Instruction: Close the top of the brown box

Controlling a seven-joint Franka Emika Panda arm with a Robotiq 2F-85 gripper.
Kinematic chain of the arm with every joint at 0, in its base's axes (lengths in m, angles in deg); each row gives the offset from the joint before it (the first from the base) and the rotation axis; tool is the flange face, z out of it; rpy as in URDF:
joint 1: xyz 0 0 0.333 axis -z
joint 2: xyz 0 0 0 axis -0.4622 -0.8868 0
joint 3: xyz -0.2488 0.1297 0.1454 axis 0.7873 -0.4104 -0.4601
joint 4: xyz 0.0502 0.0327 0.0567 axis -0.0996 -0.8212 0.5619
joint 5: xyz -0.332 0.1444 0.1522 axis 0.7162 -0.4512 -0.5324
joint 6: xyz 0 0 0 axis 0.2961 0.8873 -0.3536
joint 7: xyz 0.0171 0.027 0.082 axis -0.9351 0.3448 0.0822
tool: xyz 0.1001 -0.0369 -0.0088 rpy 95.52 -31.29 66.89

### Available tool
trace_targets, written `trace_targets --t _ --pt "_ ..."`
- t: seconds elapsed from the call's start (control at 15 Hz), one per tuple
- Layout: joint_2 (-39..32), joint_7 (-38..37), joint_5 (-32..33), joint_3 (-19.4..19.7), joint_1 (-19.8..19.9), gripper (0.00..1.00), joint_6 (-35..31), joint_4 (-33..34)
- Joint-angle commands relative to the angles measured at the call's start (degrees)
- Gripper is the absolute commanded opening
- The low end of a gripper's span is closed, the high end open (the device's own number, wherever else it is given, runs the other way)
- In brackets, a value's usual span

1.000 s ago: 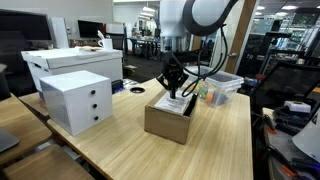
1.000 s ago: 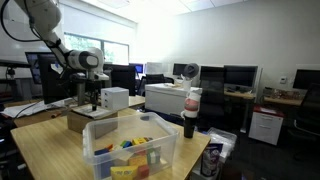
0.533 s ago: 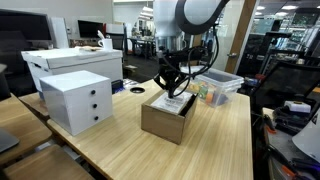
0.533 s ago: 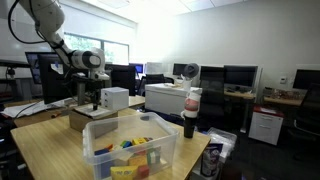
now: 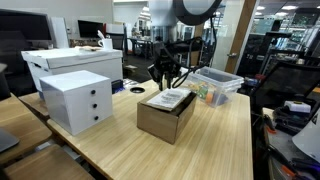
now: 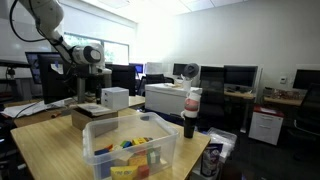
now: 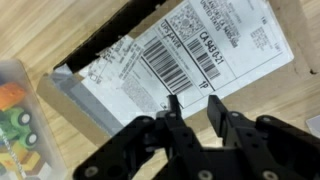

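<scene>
The brown box (image 5: 163,118) stands on the wooden table, and it also shows in an exterior view (image 6: 92,117). Its top flap with the white label (image 5: 171,99) sits slightly raised over the opening. In the wrist view the label (image 7: 190,45) fills the upper part, with a dark gap along the flap's left edge. My gripper (image 5: 165,76) hangs a little above the box, apart from it. In the wrist view its fingers (image 7: 194,104) are partly open, with a gap and nothing in it. In an exterior view the gripper (image 6: 86,82) is above the box.
A white drawer unit (image 5: 76,100) stands beside the box, with a larger white box (image 5: 70,62) behind it. A clear plastic bin of toys (image 5: 214,86) sits past the box and shows in front in an exterior view (image 6: 130,150). A bottle (image 6: 190,112) stands near that bin.
The gripper has lifted off the box top and moved back. The labelled flap, pressed down earlier, now sits slightly raised. The box has shifted slightly along the table.
</scene>
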Motion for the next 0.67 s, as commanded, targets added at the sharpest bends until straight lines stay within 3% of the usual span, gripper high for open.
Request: trace_targets --t 0.0,0.27,0.6 --pt "4.7 9.9 1.4 -0.8 1.1 0.64 1.5 -1.6" --pt "6.9 23.2 1.9 -0.8 1.8 0.97 -3.7 -3.3" --pt "7.9 36.0 1.2 -1.1 2.1 1.00 -8.0 -3.7"
